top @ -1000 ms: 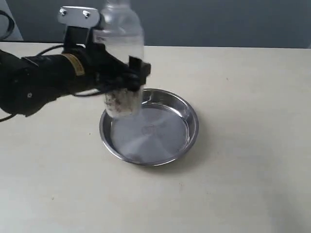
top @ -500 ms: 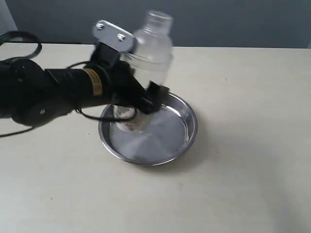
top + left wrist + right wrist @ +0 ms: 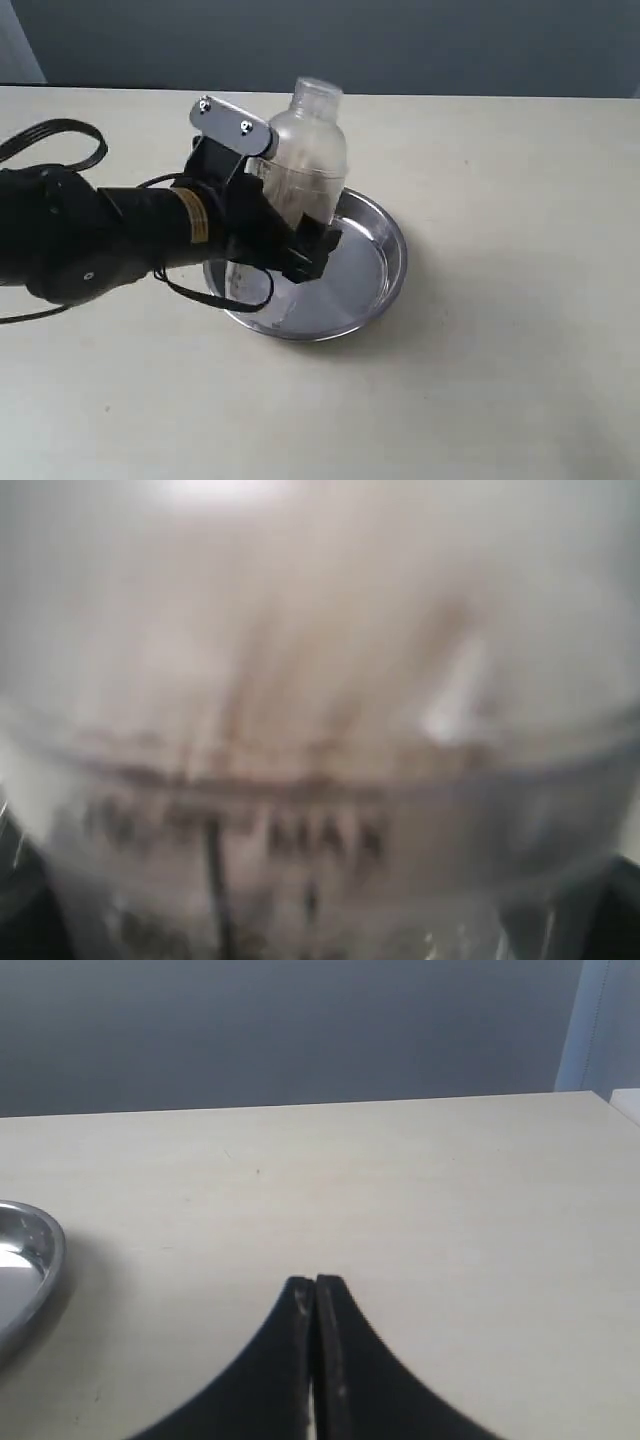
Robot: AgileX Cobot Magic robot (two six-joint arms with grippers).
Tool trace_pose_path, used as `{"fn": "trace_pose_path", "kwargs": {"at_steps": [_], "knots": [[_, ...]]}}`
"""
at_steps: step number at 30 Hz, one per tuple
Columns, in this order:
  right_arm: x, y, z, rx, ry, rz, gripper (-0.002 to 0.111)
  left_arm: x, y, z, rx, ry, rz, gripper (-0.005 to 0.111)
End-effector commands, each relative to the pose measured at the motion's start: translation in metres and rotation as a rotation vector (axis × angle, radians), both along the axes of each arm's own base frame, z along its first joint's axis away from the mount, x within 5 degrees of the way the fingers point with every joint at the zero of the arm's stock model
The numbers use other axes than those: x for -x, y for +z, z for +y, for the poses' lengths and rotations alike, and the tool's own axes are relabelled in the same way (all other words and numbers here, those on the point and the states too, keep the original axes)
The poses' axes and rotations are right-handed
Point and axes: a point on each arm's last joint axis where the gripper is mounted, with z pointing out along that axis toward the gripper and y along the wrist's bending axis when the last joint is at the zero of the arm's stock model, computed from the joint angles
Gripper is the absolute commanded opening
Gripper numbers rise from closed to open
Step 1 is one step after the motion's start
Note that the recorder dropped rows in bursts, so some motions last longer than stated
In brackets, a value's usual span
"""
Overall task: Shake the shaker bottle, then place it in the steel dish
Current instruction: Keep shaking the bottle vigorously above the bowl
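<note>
Holds clear frosted plastic shaker bottle [image 3: 305, 160] clamped in left claw [image 3: 290, 238], nearly upright over round shiny steel dish [image 3: 395, 250], away from far edge of bench [image 3: 500, 350], ready for setting down, with right claw [image 3: 315, 1290] pinched together, empty.

shaker bottle [image 3: 308, 152] lower, nearer steel dish [image 3: 392, 262]

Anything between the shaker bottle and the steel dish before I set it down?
Nothing visible. The left end effector holds the shaker bottle over the steel dish, whose visible floor is bare; the bottle's base is hidden.
</note>
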Motion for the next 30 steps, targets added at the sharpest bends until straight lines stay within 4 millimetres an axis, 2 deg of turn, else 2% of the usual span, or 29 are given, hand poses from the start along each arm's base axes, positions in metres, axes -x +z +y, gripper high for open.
{"fn": "trace_pose_path", "kwargs": {"at_steps": [1, 2, 3, 5, 6, 7, 8, 10, 11, 12, 13, 14, 15, 16, 17, 18, 19, 20, 21, 22, 23, 24, 26, 28, 29, 30], "knots": [[0.000, 0.000, 0.000, 0.002, -0.001, -0.010, -0.001, 0.000, 0.131, -0.006, 0.224, -0.082, -0.533, 0.000], [0.000, 0.000, 0.000, 0.002, -0.001, -0.010, -0.001, -0.004, 0.134, -0.004, 0.206, -0.040, -0.469, 0.000], [0.000, 0.000, 0.000, 0.002, -0.001, -0.010, -0.001, -0.007, 0.125, -0.002, 0.183, -0.005, -0.385, 0.000], [0.000, 0.000, 0.000, 0.002, -0.001, -0.010, -0.001, -0.011, 0.063, -0.002, 0.055, 0.021, -0.146, 0.000], [0.000, 0.000, 0.000, 0.002, 0.000, -0.008, -0.001, -0.011, 0.012, -0.004, 0.040, 0.055, -0.004, 0.000], [0.000, 0.000, 0.000, 0.002, 0.000, -0.008, -0.001, -0.010, 0.010, -0.006, 0.050, 0.046, -0.013, 0.000], [0.000, 0.000, 0.000, 0.002, 0.000, -0.008, -0.001, -0.008, 0.025, -0.010, 0.073, 0.008, -0.086, 0.000], [0.000, 0.000, 0.000, 0.002, 0.000, -0.008, -0.001, -0.002, 0.083, -0.019, 0.137, -0.088, -0.308, 0.000], [0.000, 0.000, 0.000, 0.002, 0.000, -0.008, -0.001, 0.004, 0.118, -0.020, 0.152, -0.126, -0.426, 0.000], [0.000, 0.000, 0.000, 0.002, 0.000, -0.008, -0.001, 0.006, 0.140, -0.019, 0.156, -0.135, -0.486, 0.000], [0.000, 0.000, 0.000, 0.002, 0.000, -0.008, -0.001, 0.007, 0.145, -0.017, 0.162, -0.122, -0.481, 0.000], [0.000, 0.000, 0.000, 0.002, 0.000, -0.008, -0.001, 0.000, 0.102, -0.014, 0.096, -0.080, -0.318, 0.000], [0.000, 0.000, 0.000, 0.002, 0.000, -0.008, -0.001, -0.004, 0.069, -0.014, 0.061, -0.059, -0.212, 0.000], [0.000, 0.000, 0.000, 0.002, 0.000, -0.008, -0.001, -0.003, 0.017, -0.013, 0.050, -0.012, -0.064, 0.000], [0.000, 0.000, 0.000, 0.002, 0.000, -0.008, -0.001, 0.000, 0.028, -0.019, 0.100, -0.050, -0.146, 0.000], [0.000, 0.000, 0.000, 0.002, 0.000, -0.008, -0.001, 0.005, 0.059, -0.022, 0.157, -0.101, -0.279, 0.000], [0.000, 0.000, 0.000, 0.002, 0.000, -0.008, -0.001, 0.011, 0.116, -0.023, 0.208, -0.158, -0.476, 0.000], [0.000, 0.000, 0.000, 0.002, 0.000, -0.009, -0.001, 0.013, 0.130, -0.019, 0.212, -0.142, -0.493, 0.000], [0.000, 0.000, 0.000, 0.002, 0.000, -0.009, -0.001, 0.008, 0.112, -0.016, 0.145, -0.108, -0.388, 0.000], [0.000, 0.000, 0.000, 0.002, 0.000, -0.009, -0.001, 0.003, 0.075, -0.015, 0.071, -0.091, -0.260, 0.000], [0.000, 0.000, 0.000, 0.002, 0.000, -0.009, -0.001, 0.002, 0.026, -0.015, 0.046, -0.059, -0.119, 0.000], [0.000, 0.000, 0.000, 0.002, 0.000, -0.009, -0.001, 0.003, 0.009, -0.014, 0.063, -0.038, -0.083, 0.000], [0.000, 0.000, 0.000, 0.002, 0.000, -0.009, -0.001, 0.008, 0.057, -0.021, 0.165, -0.111, -0.296, 0.000], [0.000, 0.000, 0.000, 0.002, 0.000, -0.009, -0.001, 0.017, 0.132, -0.018, 0.212, -0.176, -0.553, 0.000], [0.000, 0.000, 0.000, 0.002, 0.000, -0.009, -0.001, 0.017, 0.155, -0.012, 0.197, -0.159, -0.618, 0.000], [0.000, 0.000, 0.000, 0.002, 0.000, -0.009, -0.001, 0.014, 0.170, -0.003, 0.226, -0.090, -0.596, 0.000]]}}
